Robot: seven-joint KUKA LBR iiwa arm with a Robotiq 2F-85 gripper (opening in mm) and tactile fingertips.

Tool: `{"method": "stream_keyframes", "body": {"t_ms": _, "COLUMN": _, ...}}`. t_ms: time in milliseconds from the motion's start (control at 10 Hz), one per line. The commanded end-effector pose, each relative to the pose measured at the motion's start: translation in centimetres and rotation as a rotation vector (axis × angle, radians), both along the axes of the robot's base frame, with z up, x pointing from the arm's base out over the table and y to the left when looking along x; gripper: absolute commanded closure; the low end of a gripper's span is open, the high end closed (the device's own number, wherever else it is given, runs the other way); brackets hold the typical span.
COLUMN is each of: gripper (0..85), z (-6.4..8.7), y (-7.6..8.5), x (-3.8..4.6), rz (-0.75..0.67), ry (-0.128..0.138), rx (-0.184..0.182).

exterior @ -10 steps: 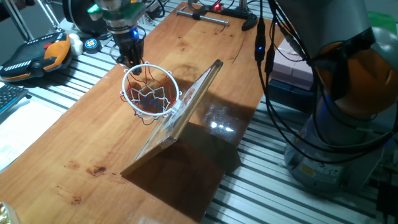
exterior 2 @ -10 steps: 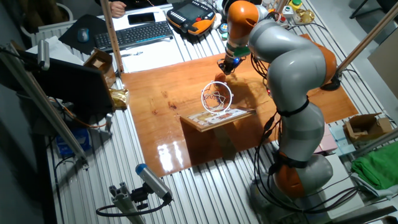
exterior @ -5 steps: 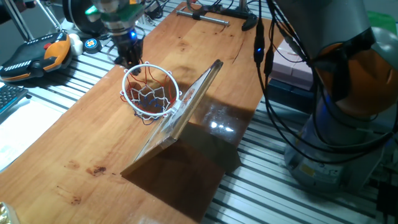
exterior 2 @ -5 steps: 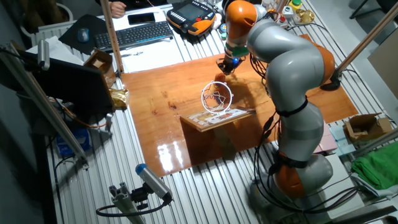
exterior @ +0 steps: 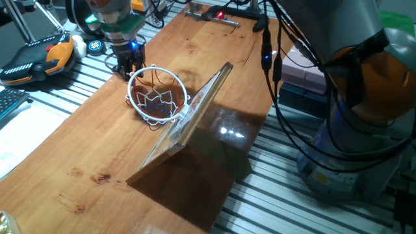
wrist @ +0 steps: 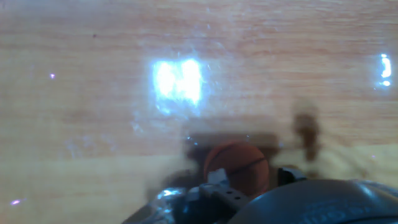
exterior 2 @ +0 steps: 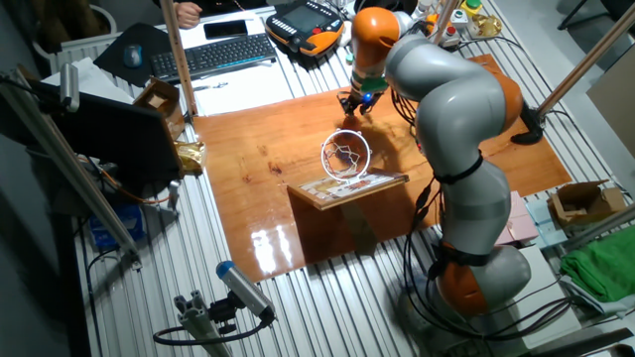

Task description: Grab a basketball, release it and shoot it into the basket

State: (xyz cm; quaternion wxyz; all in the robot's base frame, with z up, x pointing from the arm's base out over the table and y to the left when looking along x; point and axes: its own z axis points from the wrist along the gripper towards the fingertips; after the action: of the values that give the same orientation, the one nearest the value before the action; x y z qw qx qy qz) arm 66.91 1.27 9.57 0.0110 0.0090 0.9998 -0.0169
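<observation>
- The wooden tabletop [exterior: 84, 149] runs diagonally through one fixed view, from the lower left up to the top centre, glossy with a bright glare patch right of the backboard.
- Around the wood lies a ribbed metal bench [exterior 2: 327, 297], seen in the other fixed view along the lower half of the frame.
- At the upper left of that view sit a black keyboard [exterior 2: 218, 55] and an orange-and-black pendant [exterior 2: 303, 20]; a cardboard box [exterior 2: 580, 203] sits at the right edge and a green cloth [exterior 2: 600, 268] at the lower right.
- The basket [exterior: 158, 96] stands left of centre in one fixed view, its white rim and red-and-white net fixed to a tilted backboard [exterior: 192, 114] that leans toward the upper right.
- The arm [exterior 2: 451, 109] rises from the lower right of the other fixed view, bends over the table and reaches to the top centre.
- The gripper [exterior: 128, 62] points down at the wood, just above and left of the rim in one fixed view, near the table's left edge.
- In the hand view the basketball [wrist: 237, 169] sits low in the frame, right of centre, below the fingers [wrist: 217, 186] and resting on the wood.
- The fingers do not press the ball but stand apart from it.
</observation>
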Motion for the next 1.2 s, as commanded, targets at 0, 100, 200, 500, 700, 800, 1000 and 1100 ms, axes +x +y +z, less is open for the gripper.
{"method": "stream_keyframes", "body": {"t_ms": 0, "gripper": 8.3, "z": -0.6, "y": 0.0, "x": 0.13, "rz": -0.002, "ry": -0.002, "rx": 0.003}}
{"method": "stream_keyframes", "body": {"t_ms": 100, "gripper": 6.0, "z": -1.1, "y": 0.1, "x": 0.23, "rz": -0.002, "ry": -0.006, "rx": 0.003}}
{"method": "stream_keyframes", "body": {"t_ms": 200, "gripper": 5.0, "z": -1.5, "y": 0.1, "x": 0.47, "rz": -0.002, "ry": -0.008, "rx": 0.011}}
{"method": "stream_keyframes", "body": {"t_ms": 500, "gripper": 3.3, "z": -2.7, "y": 0.0, "x": 0.95, "rz": 0.002, "ry": -0.012, "rx": 0.02}}
{"method": "stream_keyframes", "body": {"t_ms": 700, "gripper": 4.0, "z": -3.2, "y": -0.1, "x": 0.74, "rz": 0.001, "ry": -0.008, "rx": 0.025}}
{"method": "stream_keyframes", "body": {"t_ms": 800, "gripper": 4.3, "z": -3.4, "y": 0.0, "x": 0.41, "rz": -0.004, "ry": -0.011, "rx": 0.023}}
{"method": "stream_keyframes", "body": {"t_ms": 1000, "gripper": 3.7, "z": -4.2, "y": 0.1, "x": -0.32, "rz": -0.014, "ry": -0.02, "rx": 0.036}}
{"method": "stream_keyframes", "body": {"t_ms": 1100, "gripper": 3.3, "z": -4.2, "y": 0.2, "x": -0.29, "rz": -0.018, "ry": -0.016, "rx": 0.044}}
